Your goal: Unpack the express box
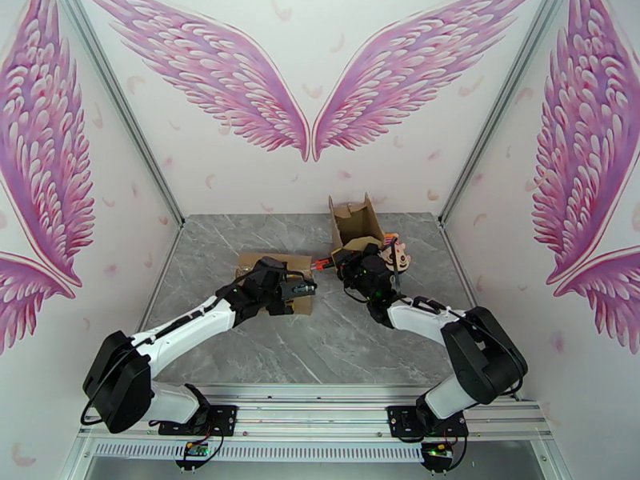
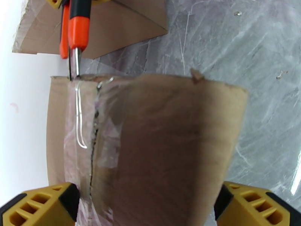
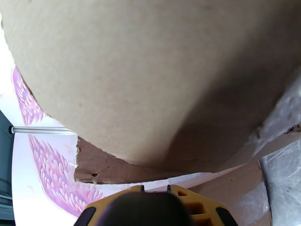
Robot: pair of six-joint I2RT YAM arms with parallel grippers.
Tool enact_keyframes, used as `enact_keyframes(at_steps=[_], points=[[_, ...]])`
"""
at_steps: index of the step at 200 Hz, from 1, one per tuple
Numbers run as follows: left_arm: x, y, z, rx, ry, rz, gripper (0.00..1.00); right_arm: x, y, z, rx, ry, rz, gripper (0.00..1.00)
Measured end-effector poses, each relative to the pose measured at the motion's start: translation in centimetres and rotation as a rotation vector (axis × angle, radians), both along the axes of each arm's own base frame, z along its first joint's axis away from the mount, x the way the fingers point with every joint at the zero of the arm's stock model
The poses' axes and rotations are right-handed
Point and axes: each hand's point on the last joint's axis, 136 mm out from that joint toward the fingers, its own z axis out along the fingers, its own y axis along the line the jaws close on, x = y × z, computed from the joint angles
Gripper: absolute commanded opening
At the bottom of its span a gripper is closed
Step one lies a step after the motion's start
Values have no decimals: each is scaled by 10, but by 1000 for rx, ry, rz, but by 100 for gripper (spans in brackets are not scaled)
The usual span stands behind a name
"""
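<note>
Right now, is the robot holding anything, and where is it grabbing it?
The left gripper straddles the taped box by its sides. The right gripper apparently holds the orange cutter; where can't be told.

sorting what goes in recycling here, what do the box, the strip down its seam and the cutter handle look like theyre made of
Box: brown cardboard, matte, with a rough torn edge along the top.
Seam strip: probably clear plastic packing tape; it is glossy, wrinkled, and the cardboard shows through.
Cutter handle: likely hard plastic, smooth orange and black with a slight sheen; its tip looks like bare metal.

Bright even light, blurred wrist close-ups
</note>
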Motion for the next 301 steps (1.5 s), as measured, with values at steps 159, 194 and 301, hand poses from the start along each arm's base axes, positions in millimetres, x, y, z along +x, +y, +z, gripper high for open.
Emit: enact_keyframes(at_steps=[159, 194, 301], points=[[0, 1, 2, -176, 128, -10, 99, -7, -2, 7, -204, -55, 109, 0], [1, 1, 1, -184, 137, 5, 99, -6, 2, 12, -208, -80, 147, 0], [6, 0, -4, -212, 177, 51, 99, -6, 3, 7, -198, -31, 182, 0]])
